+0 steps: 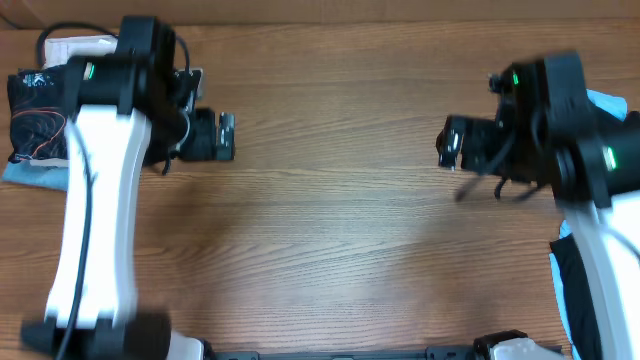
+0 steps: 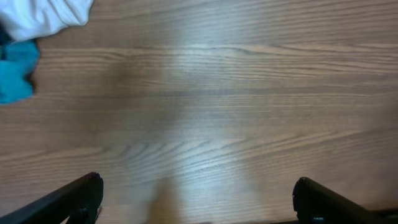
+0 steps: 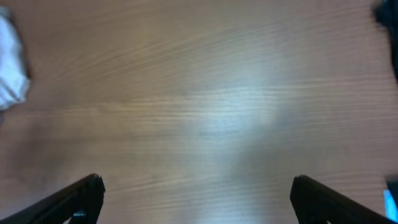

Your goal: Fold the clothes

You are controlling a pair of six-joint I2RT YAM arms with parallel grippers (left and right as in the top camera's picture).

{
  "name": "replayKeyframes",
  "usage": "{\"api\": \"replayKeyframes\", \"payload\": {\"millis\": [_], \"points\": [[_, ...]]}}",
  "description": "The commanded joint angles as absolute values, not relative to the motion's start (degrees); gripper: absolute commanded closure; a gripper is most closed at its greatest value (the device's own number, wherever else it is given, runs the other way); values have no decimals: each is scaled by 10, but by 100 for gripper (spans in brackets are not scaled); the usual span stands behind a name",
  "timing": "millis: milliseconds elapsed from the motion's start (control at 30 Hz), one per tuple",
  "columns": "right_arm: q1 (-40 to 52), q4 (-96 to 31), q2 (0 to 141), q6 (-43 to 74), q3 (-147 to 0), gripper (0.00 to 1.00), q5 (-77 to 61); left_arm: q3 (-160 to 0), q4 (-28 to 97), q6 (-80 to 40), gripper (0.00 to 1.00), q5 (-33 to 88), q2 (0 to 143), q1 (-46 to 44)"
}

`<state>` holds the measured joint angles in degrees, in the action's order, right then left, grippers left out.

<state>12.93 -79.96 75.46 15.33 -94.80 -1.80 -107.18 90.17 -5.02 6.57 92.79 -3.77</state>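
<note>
The clothes, a black shirt [image 1: 32, 112] with thin orange lines and a white logo, lie bunched at the far left edge of the table, partly hidden by my left arm. My left gripper [image 1: 226, 136] hovers to the right of the shirt, apart from it. In the left wrist view it [image 2: 198, 198] is open over bare wood, with nothing between its black fingers [image 2: 79, 198]. My right gripper [image 1: 448, 141] is over the right side of the table. Seen from the right wrist, it [image 3: 198, 194] is also open and empty above bare wood. Neither wrist view shows the shirt.
A white cloth [image 1: 85, 45] and a light blue cloth [image 1: 28, 172] lie by the shirt; they also show as a white cloth [image 2: 43, 15] and a teal cloth [image 2: 15, 68]. More blue fabric [image 1: 612, 104] and dark fabric [image 1: 566, 268] lie at the right edge. The wooden table [image 1: 330, 200] is bare between the grippers.
</note>
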Motion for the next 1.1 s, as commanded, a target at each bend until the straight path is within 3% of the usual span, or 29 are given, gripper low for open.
{"api": "replayKeyframes", "payload": {"millis": [0,167,367,600,1067], "points": [[182,-740,658,167,-852,0,28,-994,843,-57,0,14,787,-58],[251,-611,498,240,-680,0,153,-848,701,-53,0,-56,577,-77],[255,-576,399,243,-584,0,158,-736,618,-53,0,-66,410,-77],[255,-647,398,243,-581,0,158,-731,689,-53,0,-64,362,-77],[255,-651,399,243,-581,0,158,-731,802,-53,0,-64,363,-77]]}}
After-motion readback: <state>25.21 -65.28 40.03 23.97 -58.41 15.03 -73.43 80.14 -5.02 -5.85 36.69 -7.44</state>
